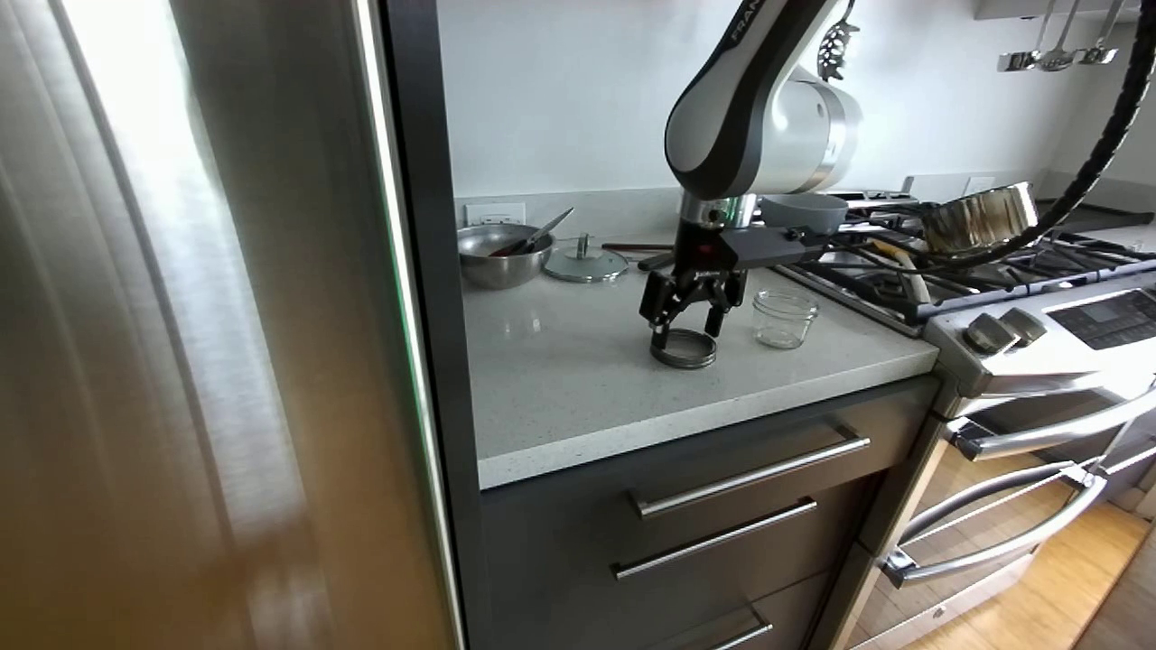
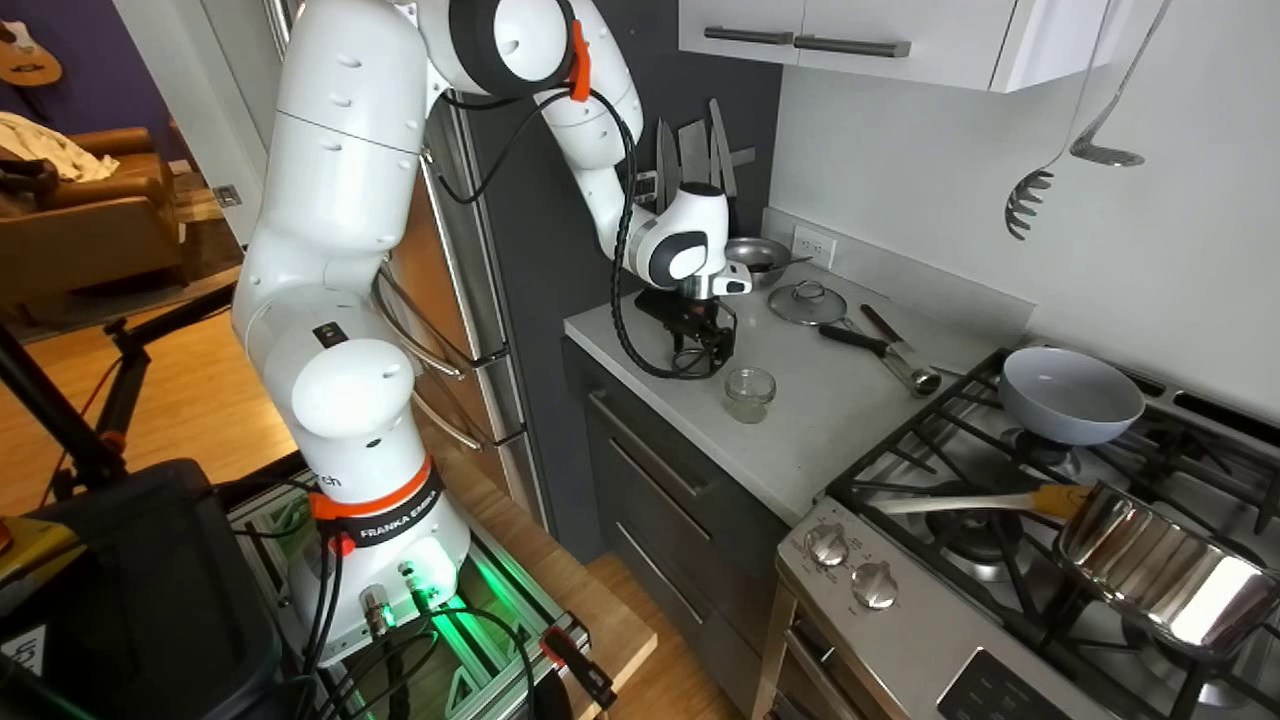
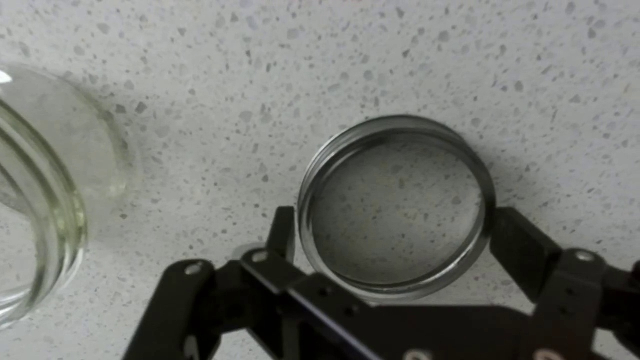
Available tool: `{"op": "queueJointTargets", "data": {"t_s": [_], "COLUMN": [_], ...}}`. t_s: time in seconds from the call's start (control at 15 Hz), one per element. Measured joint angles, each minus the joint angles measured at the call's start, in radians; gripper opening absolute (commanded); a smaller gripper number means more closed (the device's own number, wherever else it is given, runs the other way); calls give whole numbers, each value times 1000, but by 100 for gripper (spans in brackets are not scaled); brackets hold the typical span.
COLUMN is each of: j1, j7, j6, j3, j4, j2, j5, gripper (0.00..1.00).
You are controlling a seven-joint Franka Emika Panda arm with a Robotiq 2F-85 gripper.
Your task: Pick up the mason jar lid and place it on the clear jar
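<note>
The mason jar lid [image 3: 400, 123], a dark metal ring, lies flat on the speckled counter. My gripper [image 3: 395, 215] is lowered over it, spread wide, with one finger on either side of the ring. A thin gap shows by the finger [image 3: 283, 227] at left in the wrist view; the finger [image 3: 522, 245] at right looks right against the rim, and contact is hard to tell. In an exterior view the gripper [image 1: 687, 334] points straight down at the lid [image 1: 684, 363]. Uncovered and upright, the clear jar [image 1: 784, 320] stands a short way off, also at the wrist view's left edge.
Behind are a steel bowl [image 1: 501, 269] holding a utensil, a glass pot lid [image 2: 806, 302] and black-handled tools [image 2: 852, 338]. The gas stove [image 2: 980, 480] bears a pot [image 2: 1165, 570] and a bowl [image 2: 1070, 395]. A fridge [image 1: 226, 361] borders the counter.
</note>
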Motion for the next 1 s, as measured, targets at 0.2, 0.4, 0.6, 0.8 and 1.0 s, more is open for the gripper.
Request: {"op": "queueJointTargets", "data": {"t_s": [0.2, 0.4, 0.6, 0.8, 1.0], "j1": [1, 2, 4, 4, 4], "j7": [0, 0, 0, 0, 0], "j6": [-3, -16, -27, -31, -33], "j3": [0, 0, 0, -1, -2], "j4": [1, 5, 6, 7, 11], "j2": [1, 3, 4, 5, 6], "j5": [0, 0, 0, -1, -7], "gripper": [100, 100, 100, 100, 100]}}
